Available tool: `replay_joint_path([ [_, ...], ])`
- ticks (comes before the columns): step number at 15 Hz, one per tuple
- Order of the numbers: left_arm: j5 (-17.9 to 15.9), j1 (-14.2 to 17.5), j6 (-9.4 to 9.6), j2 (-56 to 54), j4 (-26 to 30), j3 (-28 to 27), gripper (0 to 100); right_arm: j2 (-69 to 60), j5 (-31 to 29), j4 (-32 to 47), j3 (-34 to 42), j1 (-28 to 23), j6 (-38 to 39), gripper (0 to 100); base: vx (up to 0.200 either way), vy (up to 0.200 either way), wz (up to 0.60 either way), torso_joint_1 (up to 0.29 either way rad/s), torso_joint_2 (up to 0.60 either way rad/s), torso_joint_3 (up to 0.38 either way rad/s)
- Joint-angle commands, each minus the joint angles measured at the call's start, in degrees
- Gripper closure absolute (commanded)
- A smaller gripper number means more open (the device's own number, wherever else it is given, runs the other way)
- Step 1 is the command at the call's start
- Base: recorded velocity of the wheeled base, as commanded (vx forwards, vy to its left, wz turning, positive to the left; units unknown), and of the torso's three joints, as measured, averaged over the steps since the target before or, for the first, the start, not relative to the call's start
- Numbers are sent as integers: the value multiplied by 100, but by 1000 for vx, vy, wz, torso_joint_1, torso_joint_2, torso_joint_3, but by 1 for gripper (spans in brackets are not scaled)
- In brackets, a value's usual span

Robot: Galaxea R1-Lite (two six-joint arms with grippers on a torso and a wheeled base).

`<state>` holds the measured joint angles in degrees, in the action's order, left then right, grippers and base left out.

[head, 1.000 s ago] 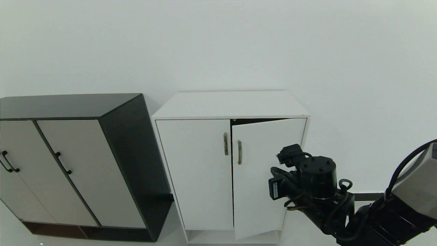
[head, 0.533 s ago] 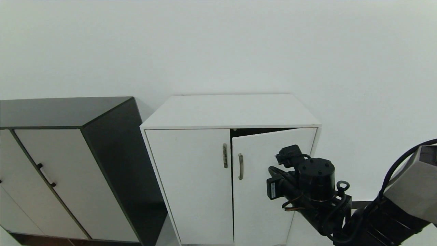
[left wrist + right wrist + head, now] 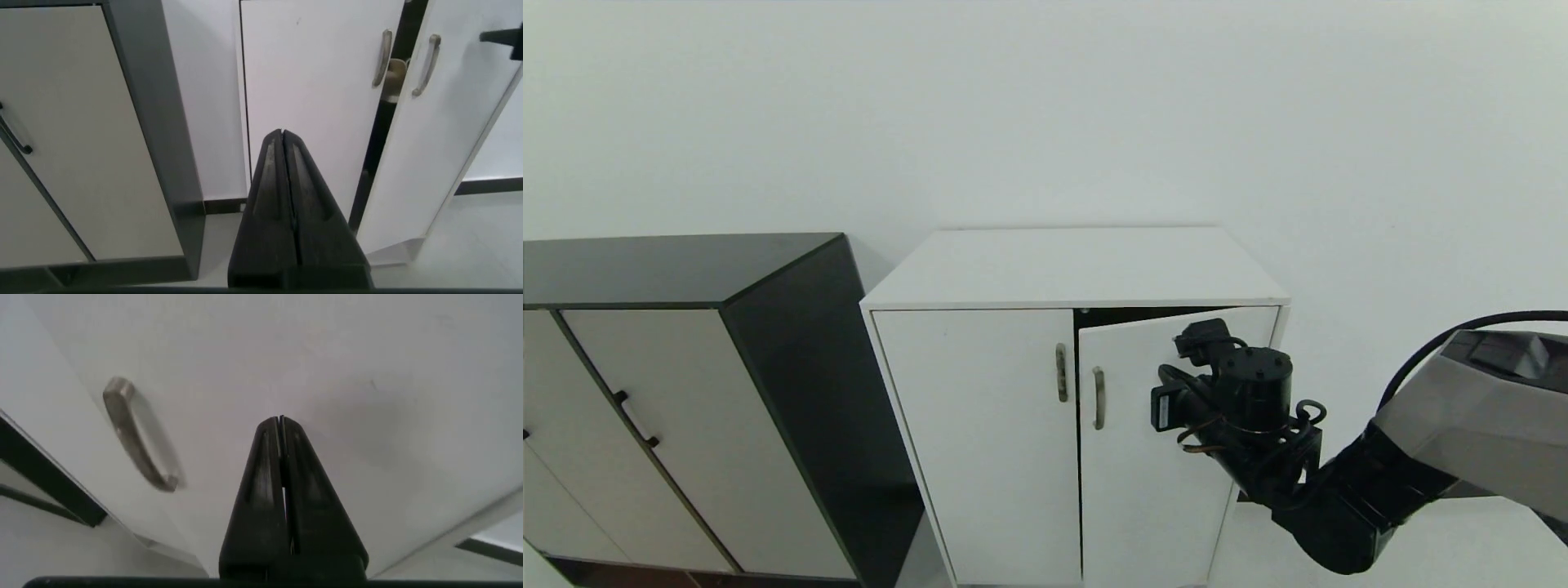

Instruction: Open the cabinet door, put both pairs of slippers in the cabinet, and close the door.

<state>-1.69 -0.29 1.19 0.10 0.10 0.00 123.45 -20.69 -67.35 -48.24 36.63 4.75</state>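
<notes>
Smooth matt white cabinet door (image 3: 1137, 490), brushed metal handle (image 3: 1098, 398)

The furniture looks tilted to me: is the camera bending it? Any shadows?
Head view: black cabinet and white cabinet slant, likely lens and steep angle; the gap above the ajar door is dark. Right wrist view: faint shadow beside the right hand.

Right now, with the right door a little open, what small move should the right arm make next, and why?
Probably press the right gripper forward against the right door to shut it: the door stands ajar, and the shut gripper faces its panel beside the handle.
</notes>
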Motion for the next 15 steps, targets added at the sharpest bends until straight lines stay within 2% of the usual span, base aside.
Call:
replay_joint_path([
  [1, -6, 3, -5, -1, -1, 0, 100, 258, 3, 3, -160, -86, -1, 100, 0, 0, 0, 0, 0, 0],
  [15, -6, 3, -14, -1, -1, 0, 100, 706, 74, 117, -828, -253, -1, 100, 0, 0, 0, 0, 0, 0],
])
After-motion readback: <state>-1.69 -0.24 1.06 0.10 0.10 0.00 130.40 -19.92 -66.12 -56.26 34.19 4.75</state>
